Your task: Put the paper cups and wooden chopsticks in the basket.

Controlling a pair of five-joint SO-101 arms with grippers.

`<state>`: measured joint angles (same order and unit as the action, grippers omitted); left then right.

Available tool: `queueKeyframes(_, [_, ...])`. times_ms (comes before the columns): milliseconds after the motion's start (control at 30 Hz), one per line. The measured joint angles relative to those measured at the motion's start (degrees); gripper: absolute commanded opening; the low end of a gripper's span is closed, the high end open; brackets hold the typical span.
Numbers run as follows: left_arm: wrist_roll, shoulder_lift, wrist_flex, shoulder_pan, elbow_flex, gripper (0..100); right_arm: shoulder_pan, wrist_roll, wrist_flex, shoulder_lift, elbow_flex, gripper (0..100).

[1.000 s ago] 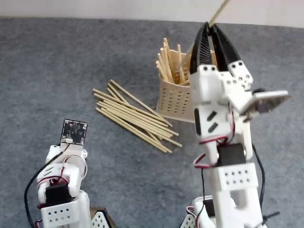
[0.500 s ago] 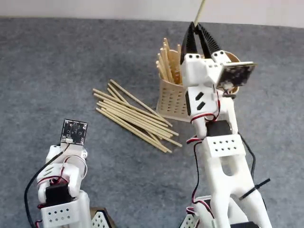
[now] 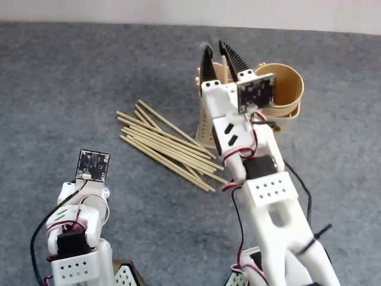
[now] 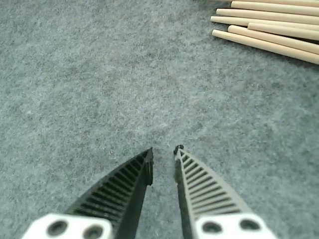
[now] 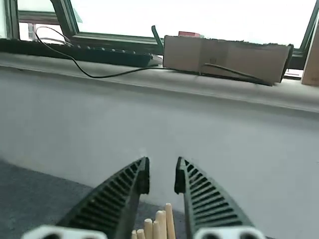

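The right end effector [image 3: 215,46] hangs over the cream perforated plastic basket [image 3: 203,124]. Its fingers are a little apart with nothing between them, and by that pose it sits where a stick would be let go into the basket. Just below the right end effector [image 5: 162,169] are the tips of the upright chopsticks [image 5: 157,224]. About six tips show, and they probably stand on end because the basket's narrow walls prop them.

A brown paper cup [image 3: 283,89] leans at the basket's right side with its mouth tilted up. Its layered rims suggest more than one cup nested together, but I cannot count them, nor tell whether it rests inside the basket.

The loose pale wooden chopsticks [image 3: 169,146] lie fanned on the grey felt-covered bench [image 3: 71,77] just left of the basket. There are roughly a dozen, overlapping too much for an exact count.

The left end effector [image 4: 163,152] hovers low over bare bench at the near left, its fingers slightly parted and empty. The ends of the loose pale wooden chopsticks [image 4: 269,30] lie ahead of it.

There is one basket, and there are two arms.
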<state>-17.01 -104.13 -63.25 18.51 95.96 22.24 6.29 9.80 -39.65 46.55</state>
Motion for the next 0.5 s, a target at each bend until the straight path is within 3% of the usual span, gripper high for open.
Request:
queueKeyframes(233, [0.0, 0.0, 0.0, 0.0, 0.0, 9, 8.2, 0.0, -21.0, -10.5, 0.0, 9.8])
queueKeyframes(500, [0.0, 0.0, 0.0, 0.0, 0.0, 9, 16.4, 0.1, -35.3, -12.3, 0.0, 9.8])
